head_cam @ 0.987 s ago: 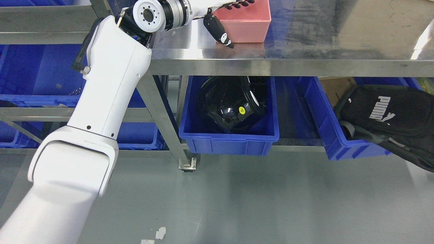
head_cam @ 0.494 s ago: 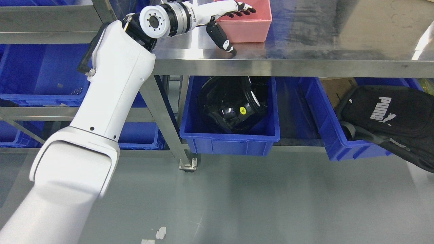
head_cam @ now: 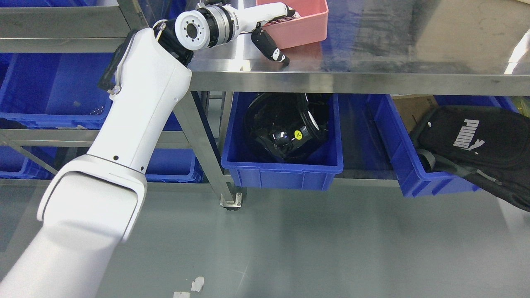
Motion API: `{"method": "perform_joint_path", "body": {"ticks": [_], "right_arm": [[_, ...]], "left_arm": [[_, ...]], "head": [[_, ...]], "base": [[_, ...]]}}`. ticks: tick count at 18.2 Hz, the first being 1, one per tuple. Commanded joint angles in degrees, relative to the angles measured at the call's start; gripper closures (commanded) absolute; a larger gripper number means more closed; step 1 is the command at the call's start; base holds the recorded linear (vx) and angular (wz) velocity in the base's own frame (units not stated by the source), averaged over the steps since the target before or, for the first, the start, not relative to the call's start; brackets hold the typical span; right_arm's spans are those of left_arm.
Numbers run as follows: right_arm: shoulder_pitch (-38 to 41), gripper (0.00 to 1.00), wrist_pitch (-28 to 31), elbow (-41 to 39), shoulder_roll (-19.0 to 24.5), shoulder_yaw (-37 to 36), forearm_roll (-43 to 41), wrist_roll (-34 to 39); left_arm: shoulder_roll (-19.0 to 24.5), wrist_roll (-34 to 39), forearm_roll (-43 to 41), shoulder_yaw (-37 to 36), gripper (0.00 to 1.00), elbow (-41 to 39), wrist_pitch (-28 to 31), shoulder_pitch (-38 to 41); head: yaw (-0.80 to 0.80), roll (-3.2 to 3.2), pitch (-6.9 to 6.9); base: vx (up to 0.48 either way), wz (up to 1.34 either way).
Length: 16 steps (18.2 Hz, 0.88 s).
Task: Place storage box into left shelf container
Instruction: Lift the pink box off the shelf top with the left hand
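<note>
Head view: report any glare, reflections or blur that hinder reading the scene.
Head view: bright glare at the right edge of the steel tabletop; the pink storage box reflects red on the metal beneath it; the near left arm is softly blurred; the floor shows hazy sheen.

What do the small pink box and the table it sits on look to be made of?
The small pink box looks like moulded plastic: even matte colour, thin rimmed walls. The table looks like brushed stainless steel: grey, streaked and reflective, mirroring the box.
</note>
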Motion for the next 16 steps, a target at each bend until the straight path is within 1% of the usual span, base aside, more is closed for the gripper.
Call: {"method": "perform_joint_path", "body": {"ticks": [1, 2, 4, 8, 10, 13, 16], "right_arm": [[-1.1, 0.01, 0.0, -1.0, -1.0, 0.0, 0.0, 0.0], [-1.1, 0.01, 0.0, -1.0, -1.0, 0.0, 0.0, 0.0], [-1.1, 0.01, 0.0, -1.0, -1.0, 0.0, 0.0, 0.0], [-1.1, 0.01, 0.0, -1.0, -1.0, 0.0, 0.0, 0.0], [-1.1, 0.01, 0.0, -1.0, -1.0, 0.0, 0.0, 0.0], [-1.1, 0.01, 0.0, -1.0, -1.0, 0.0, 0.0, 0.0], [-1.1, 0.01, 0.0, -1.0, -1.0, 0.0, 0.0, 0.0]], "left_arm": [[1.0, 1.6, -0.5, 2.9, 0.66, 1.2, -0.6, -0.1], [1.0, 1.6, -0.4, 3.5, 0.71, 1.2, -0.7, -0.1], [1.0, 2.3, -0.3, 4.8, 0.78, 1.2, -0.9, -0.1], [1.0, 3.8, -0.3, 8.8, 0.94, 0.8, -4.4, -0.1], [1.0, 3.9, -0.1, 10.8, 0.96, 0.2, -4.7, -0.5], [1.0, 3.9, -0.2, 14.7, 0.98, -0.3, -8.0, -1.1], [1.0, 3.7, -0.1, 17.8, 0.98, -1.9, -9.8, -2.0]], "head": [[0.00, 0.00, 0.00], [0.00, 0.00, 0.00], [0.00, 0.00, 0.00], [0.00, 0.00, 0.00], [0.00, 0.00, 0.00], [0.00, 0.00, 0.00], [0.00, 0.00, 0.00]], "base": [[0.000, 0.00], [0.000, 0.00], [0.000, 0.00], [0.008, -0.02], [0.000, 0.00], [0.000, 0.00], [0.000, 0.00]]}}
